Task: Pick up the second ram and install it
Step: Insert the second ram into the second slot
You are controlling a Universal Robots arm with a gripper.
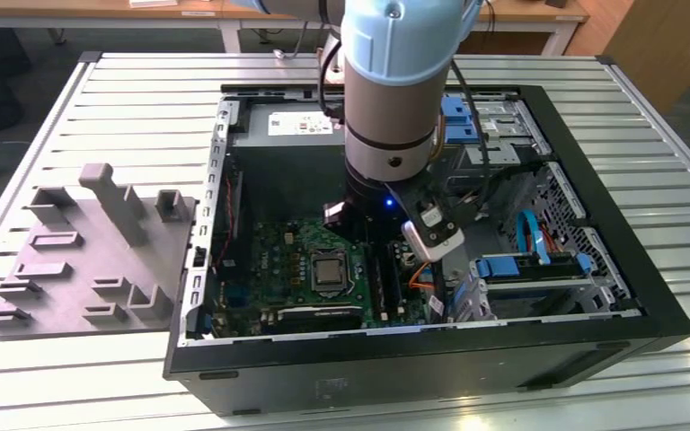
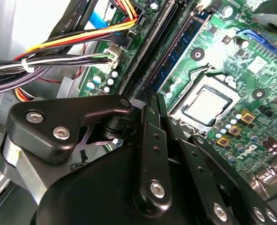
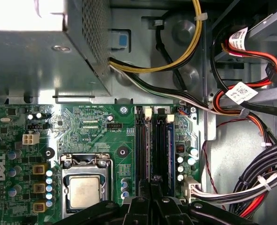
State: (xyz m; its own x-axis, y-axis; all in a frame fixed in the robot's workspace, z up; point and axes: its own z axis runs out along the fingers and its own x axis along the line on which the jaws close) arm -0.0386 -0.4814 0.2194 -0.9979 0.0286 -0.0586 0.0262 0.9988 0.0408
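Finds black tool (image 3: 151,186) closed on nothing, low over long black slots (image 3: 142,145) of green board (image 3: 96,126). Places long flat dark-blue second ram (image 3: 169,150) upright in slot beside tip. Judges insertion apparently done, latching unverifiable.

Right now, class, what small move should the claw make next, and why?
Probably a slight, straight descent: the claw hangs over the black memory slots, beside a dark-blue ram stick already lying in its slot; contact isn't visible.
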